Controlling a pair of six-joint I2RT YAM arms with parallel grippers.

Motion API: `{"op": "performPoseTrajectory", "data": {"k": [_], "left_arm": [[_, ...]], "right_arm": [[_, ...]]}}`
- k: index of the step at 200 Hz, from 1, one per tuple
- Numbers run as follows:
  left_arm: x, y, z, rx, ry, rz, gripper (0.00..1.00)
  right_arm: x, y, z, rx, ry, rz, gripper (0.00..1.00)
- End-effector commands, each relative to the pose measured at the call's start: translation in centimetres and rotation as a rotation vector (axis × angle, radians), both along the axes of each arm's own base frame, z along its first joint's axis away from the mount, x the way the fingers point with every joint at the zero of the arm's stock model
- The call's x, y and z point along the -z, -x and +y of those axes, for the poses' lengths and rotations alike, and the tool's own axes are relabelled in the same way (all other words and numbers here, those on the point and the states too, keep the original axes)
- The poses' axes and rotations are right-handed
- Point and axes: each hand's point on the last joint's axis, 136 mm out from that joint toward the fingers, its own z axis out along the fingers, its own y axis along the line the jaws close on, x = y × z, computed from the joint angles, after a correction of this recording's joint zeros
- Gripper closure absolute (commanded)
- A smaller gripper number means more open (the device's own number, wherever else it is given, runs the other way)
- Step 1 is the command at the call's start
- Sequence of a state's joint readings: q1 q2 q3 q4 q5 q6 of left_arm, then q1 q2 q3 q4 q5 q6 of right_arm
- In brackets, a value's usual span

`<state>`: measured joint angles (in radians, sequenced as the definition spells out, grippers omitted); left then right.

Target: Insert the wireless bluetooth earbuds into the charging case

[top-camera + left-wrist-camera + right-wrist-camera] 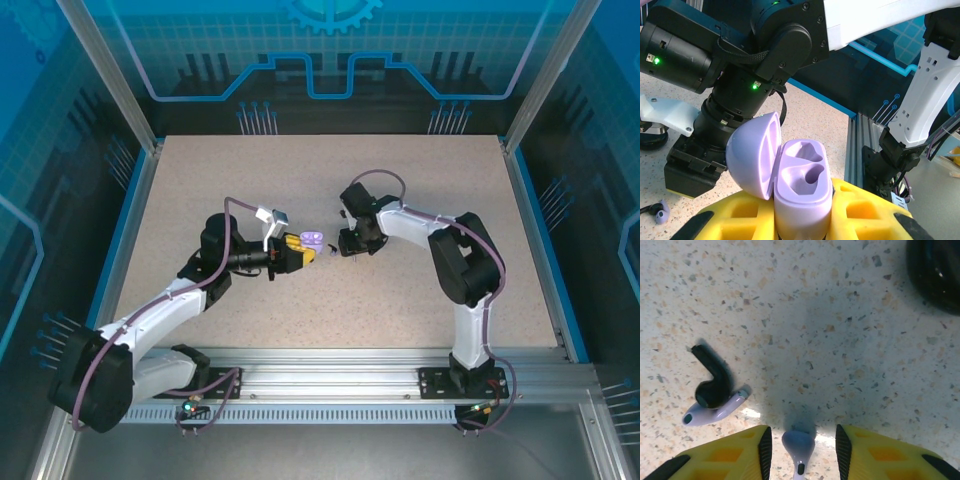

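A ribbed metal rail (330,385) runs along the near edge and carries both arm bases. From it the left claw (305,250) extends to the middle of the matt, speckled table (400,180). Its yellow fingers (740,215), moulded with shallow pockets, are clamped tight on the charging case (802,192). The case is a smooth, rounded lavender shell held upright, its domed lid (752,155) swung open to one side and two curved hollows showing inside.

Just beyond and facing it, the right claw (803,436) points down at the table. Its jaws stand apart on either side of a glossy pale lavender earbud (799,445), with a gap on each side, so it grips nothing. Near that, two more earbuds lie touching: a shiny black earbud (712,382) with a bent stem rests across another lavender earbud (715,411). A blue patterned wall (330,60) closes the far side.
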<state>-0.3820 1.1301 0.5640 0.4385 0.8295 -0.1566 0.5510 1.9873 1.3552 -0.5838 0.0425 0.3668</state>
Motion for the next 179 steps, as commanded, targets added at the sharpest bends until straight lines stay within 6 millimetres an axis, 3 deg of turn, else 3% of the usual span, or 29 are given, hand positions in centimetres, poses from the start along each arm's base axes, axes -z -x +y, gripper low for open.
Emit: {"op": "performPoseTrajectory", "data": {"k": [1, 179], "left_arm": [[-0.2, 0.1, 0.3, -0.009, 0.002, -0.017, 0.97], [0.0, 0.4, 0.5, -0.016, -0.006, -0.024, 0.97]], "right_arm": [[0.1, 0.3, 0.3, 0.007, 0.039, 0.012, 0.60], [1.6, 1.0, -0.1, 0.027, 0.196, 0.070, 0.64]]}}
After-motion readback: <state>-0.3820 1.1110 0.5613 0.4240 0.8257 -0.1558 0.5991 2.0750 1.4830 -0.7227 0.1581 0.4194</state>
